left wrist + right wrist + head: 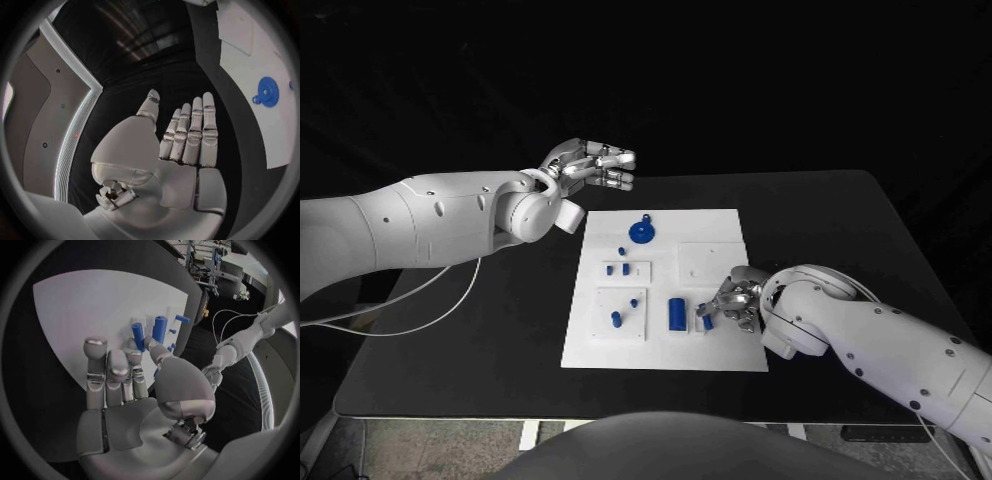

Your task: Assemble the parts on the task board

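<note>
Two hands, two jobs; your left hand (593,165) hangs off the white board's (711,225) far-left corner, fingers straight, together and empty, likely keeping clear; your right hand (734,301) reaches low over the near-right side, apparently pinching a small blue peg (137,336) beside the cylinder (678,313).

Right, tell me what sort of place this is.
Probably a robotics lab test bench: a black table with a white task board carrying small blue parts, worked by two robot hands, left and right.
</note>
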{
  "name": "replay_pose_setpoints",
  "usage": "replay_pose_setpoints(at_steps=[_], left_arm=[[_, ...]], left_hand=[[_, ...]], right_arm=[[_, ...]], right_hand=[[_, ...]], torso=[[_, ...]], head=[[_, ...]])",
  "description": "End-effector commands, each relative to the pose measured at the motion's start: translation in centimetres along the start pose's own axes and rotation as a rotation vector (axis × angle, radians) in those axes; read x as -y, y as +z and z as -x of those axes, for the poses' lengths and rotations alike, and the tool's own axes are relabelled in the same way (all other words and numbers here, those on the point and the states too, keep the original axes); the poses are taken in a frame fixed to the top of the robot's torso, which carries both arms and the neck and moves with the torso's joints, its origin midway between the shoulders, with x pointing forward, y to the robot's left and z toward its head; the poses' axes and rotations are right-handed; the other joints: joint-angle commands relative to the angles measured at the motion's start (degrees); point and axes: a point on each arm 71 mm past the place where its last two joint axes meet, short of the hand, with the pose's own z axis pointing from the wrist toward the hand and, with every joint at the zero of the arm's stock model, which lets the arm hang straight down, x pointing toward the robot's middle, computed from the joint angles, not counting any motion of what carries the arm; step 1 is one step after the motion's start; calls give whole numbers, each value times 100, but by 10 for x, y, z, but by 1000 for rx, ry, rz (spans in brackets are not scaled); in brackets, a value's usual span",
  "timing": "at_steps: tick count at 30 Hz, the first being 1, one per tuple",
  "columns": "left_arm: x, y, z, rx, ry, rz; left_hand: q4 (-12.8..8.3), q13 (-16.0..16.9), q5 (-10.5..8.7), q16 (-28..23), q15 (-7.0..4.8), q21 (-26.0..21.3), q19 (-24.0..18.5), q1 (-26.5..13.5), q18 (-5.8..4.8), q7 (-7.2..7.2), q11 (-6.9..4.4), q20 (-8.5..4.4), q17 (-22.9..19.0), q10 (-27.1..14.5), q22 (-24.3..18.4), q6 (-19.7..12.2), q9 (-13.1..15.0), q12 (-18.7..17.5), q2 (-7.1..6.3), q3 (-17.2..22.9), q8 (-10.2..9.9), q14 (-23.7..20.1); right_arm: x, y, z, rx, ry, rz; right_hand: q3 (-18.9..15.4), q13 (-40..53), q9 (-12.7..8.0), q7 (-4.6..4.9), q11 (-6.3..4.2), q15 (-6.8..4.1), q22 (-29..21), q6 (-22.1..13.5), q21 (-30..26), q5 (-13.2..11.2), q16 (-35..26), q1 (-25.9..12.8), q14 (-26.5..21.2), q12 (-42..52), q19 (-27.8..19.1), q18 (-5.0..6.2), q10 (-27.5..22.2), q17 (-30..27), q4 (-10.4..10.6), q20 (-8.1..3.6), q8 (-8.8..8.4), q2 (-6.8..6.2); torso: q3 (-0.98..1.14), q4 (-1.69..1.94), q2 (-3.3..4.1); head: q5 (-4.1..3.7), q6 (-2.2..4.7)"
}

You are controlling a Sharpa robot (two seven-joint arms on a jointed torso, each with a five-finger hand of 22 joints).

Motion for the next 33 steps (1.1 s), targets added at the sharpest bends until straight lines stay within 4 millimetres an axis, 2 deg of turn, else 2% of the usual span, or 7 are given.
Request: replay_pose_setpoints(at_steps=[1,33], left_arm=[[1,1,-2,-13,-16,-9],[1,1,-1,-14,-15,-5]], left_hand=[[10,1,15,-21,24,-16,18,-3,23,-5,20,36,-1,2,1,-6,-7,-17,49,-3,-3,-26],[2,1,13,-21,26,-17,13,-12,24,-4,21,38,-1,0,1,-9,-7,-17,52,-6,-2,-30]], right_arm=[[1,2,-1,-4,-16,-7],[-6,0,-8,-15,-42,14]], right_hand=[[-24,5,2,-5,-21,-18,-6,19,-26,-37,3,-14,28,-9,239,-117,22,-8,19,-24,39,26],[-57,13,-13,-7,-22,-19,-16,26,-43,-55,-4,-14,28,-13,238,-117,23,-12,35,-25,39,38]], torso=[[0,3,-1],[-2,0,-2]], head=[[-4,7],[30,-22]])
